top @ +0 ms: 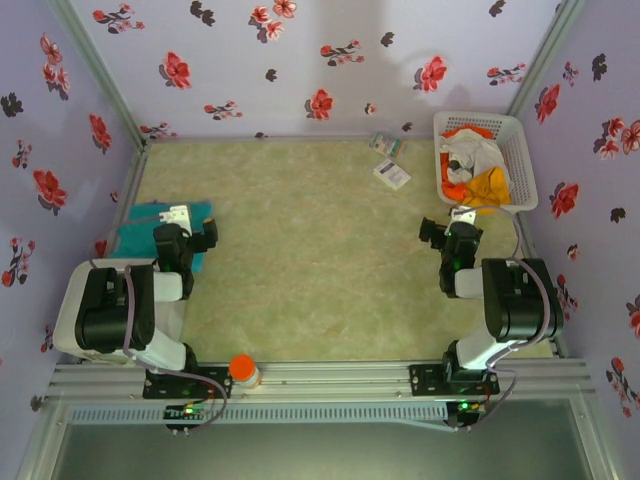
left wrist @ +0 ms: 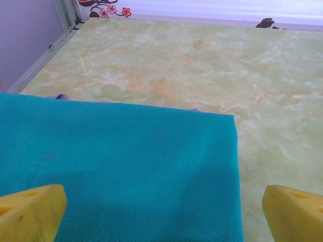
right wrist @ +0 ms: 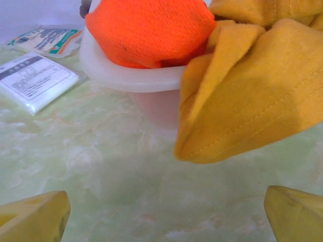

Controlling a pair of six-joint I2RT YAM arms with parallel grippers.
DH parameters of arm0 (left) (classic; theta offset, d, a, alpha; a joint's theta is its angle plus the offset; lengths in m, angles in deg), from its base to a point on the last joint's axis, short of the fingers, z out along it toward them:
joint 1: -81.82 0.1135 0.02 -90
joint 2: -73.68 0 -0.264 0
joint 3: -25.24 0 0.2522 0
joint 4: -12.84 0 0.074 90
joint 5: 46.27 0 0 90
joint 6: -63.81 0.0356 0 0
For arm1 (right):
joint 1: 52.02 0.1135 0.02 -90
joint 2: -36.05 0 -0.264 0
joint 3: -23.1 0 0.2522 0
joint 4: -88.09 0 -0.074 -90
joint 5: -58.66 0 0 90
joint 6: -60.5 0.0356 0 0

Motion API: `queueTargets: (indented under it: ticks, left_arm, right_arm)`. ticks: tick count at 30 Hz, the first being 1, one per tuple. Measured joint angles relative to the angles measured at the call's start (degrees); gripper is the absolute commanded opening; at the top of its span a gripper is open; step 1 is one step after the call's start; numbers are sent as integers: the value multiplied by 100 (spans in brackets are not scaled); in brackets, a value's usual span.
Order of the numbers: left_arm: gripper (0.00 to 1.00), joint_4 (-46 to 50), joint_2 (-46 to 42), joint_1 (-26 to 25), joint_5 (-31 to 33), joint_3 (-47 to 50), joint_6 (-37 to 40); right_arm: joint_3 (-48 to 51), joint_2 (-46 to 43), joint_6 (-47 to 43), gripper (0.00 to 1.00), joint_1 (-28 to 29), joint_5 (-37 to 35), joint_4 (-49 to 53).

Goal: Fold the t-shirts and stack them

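A folded teal t-shirt (top: 140,232) lies flat at the table's left edge. In the left wrist view the teal t-shirt (left wrist: 121,171) spreads under my left gripper (left wrist: 164,219), whose yellow fingertips (left wrist: 30,209) stand wide apart with nothing between them. A sliver of pale purple cloth (left wrist: 59,96) peeks out at its far edge. My left gripper (top: 186,232) hovers over the shirt's right side. Orange (right wrist: 151,30) and yellow (right wrist: 252,91) garments spill from the basket just ahead of my open right gripper (right wrist: 164,222). My right gripper (top: 450,230) sits just short of the basket's near corner.
The white lattice basket (top: 522,150) stands at the back right, holding orange, white and yellow garments (top: 475,170). Two small white packets (top: 392,175) lie left of it. An orange-capped object (top: 243,370) rests on the front rail. Walls close in on three sides.
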Motion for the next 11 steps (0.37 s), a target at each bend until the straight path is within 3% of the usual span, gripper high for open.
queueTargets:
  ticks: [11]
  left_arm:
    - [100,0,0,0,0,0,2]
  right_arm:
    - [-55,2,0,99,0,42,85]
